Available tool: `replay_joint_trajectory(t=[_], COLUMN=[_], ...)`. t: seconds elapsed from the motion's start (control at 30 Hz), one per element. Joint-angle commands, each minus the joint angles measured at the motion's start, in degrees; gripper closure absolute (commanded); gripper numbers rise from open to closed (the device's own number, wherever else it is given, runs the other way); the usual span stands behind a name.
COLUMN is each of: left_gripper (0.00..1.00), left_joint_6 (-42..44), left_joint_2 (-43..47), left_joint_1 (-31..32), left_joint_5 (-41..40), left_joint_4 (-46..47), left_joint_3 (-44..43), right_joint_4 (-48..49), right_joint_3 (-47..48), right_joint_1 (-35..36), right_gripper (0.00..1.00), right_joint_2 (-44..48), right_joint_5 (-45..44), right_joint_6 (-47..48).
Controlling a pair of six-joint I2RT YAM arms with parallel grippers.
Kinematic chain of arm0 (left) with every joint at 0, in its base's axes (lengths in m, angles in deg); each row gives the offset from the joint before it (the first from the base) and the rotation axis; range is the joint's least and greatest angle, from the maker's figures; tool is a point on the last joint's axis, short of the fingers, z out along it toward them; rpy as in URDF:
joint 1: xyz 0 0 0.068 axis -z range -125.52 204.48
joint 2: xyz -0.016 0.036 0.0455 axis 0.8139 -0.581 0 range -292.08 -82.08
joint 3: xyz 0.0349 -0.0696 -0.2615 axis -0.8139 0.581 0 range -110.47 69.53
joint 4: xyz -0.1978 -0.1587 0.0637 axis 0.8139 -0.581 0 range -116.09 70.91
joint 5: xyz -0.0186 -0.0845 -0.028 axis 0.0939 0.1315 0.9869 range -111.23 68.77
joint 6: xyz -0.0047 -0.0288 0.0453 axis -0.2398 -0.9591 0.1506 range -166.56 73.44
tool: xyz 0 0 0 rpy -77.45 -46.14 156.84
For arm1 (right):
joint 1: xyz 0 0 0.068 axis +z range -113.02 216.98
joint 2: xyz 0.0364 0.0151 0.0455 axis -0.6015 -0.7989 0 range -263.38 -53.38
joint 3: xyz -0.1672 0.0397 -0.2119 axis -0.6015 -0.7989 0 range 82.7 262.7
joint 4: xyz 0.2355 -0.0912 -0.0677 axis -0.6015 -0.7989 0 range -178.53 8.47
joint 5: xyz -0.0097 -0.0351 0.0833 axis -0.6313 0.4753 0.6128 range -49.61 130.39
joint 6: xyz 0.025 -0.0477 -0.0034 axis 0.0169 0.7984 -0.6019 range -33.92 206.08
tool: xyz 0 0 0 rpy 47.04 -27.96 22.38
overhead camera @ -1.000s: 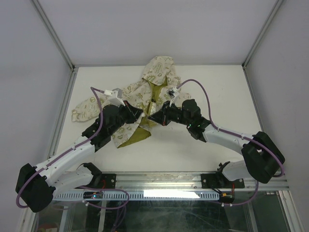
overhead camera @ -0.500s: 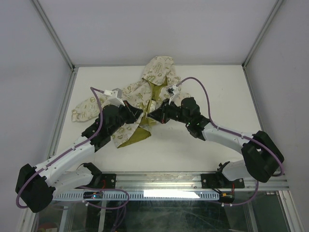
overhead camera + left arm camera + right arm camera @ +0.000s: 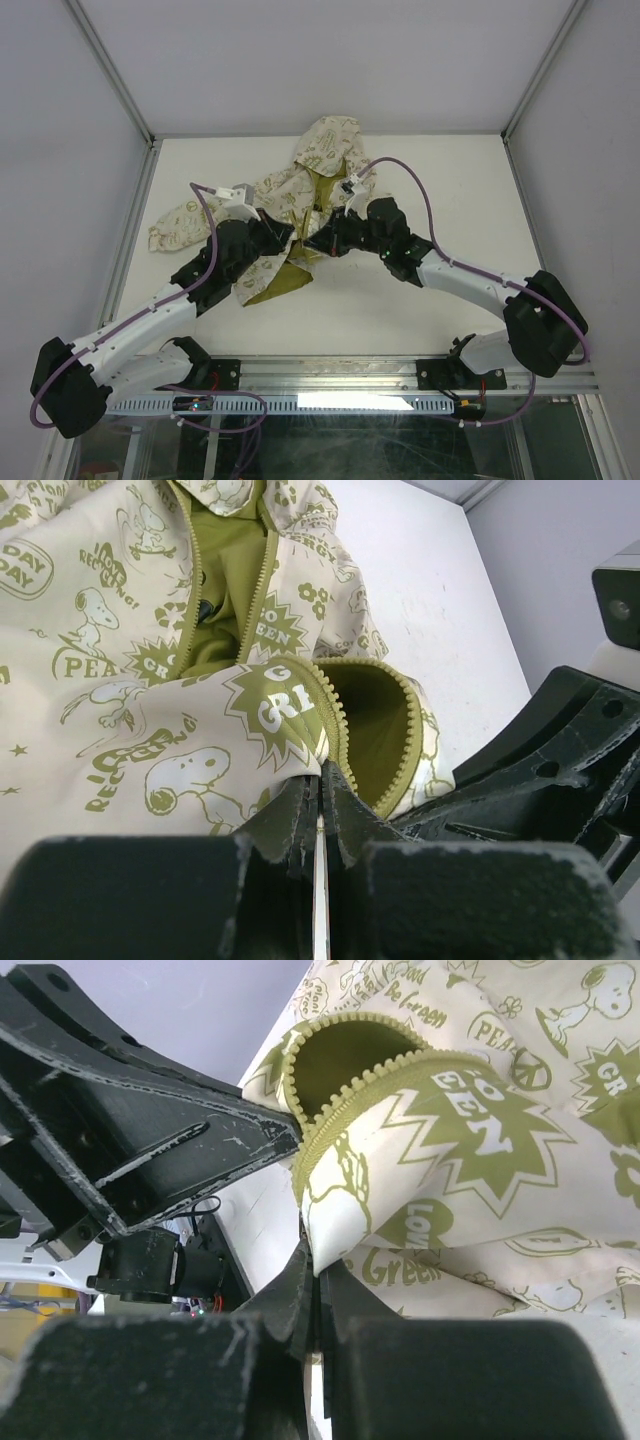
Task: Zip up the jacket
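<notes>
The cream jacket [image 3: 300, 180] with olive-green prints lies open at the table's middle back, hood away from me, olive-yellow lining showing. My left gripper [image 3: 287, 232] is shut on the lower front edge of one panel, by the olive zipper band [image 3: 335, 725]. My right gripper [image 3: 318, 243] is shut on the lower edge of the other panel [image 3: 420, 1160], its zipper teeth [image 3: 330, 1125] curling above the fingers. The two grippers meet close together over the jacket's lower front. The zipper slider does not show.
One sleeve [image 3: 172, 226] stretches to the left near the table's left rail [image 3: 135, 230]. White tabletop [image 3: 420, 180] lies to the right of and in front of the jacket. A purple cable [image 3: 400, 170] loops over my right arm.
My right gripper has barely moved. The left arm has barely shifted.
</notes>
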State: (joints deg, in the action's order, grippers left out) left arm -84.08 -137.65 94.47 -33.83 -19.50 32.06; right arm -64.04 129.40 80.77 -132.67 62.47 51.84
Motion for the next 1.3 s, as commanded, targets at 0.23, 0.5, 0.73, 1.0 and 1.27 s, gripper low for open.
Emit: replay_joint_trajectory(t=[0.23, 0.5, 0.73, 1.0, 1.27], left_gripper=[1.00, 1.00, 1.00, 1.00, 1.00], left_joint_6=[5.9, 9.3, 11.9, 14.2, 14.7], left_joint_2=[1.0, 0.8, 0.6, 0.4, 0.2], left_joint_1=[8.0, 12.0, 13.8, 14.8, 15.2], left_joint_5=[-14.6, -23.1, -25.9, -27.5, -27.1], left_joint_4=[7.5, 9.7, 10.9, 11.2, 11.7], left_joint_3=[-1.8, -1.5, -1.3, -1.3, -1.3], right_joint_4=[10.4, 19.4, 29.0, 30.1, 28.8], right_joint_3=[-4.0, -8.5, -10.9, -9.7, -8.2], right_joint_1=[0.7, 0.7, -0.6, -1.9, -1.8], right_gripper=[1.00, 1.00, 1.00, 1.00, 1.00], right_joint_2=[2.8, 2.7, 1.2, 0.1, -0.6], right_joint_5=[-0.2, 1.0, 4.6, 6.2, 4.2], right_joint_6=[-1.9, -2.4, -2.6, -1.7, -1.6])
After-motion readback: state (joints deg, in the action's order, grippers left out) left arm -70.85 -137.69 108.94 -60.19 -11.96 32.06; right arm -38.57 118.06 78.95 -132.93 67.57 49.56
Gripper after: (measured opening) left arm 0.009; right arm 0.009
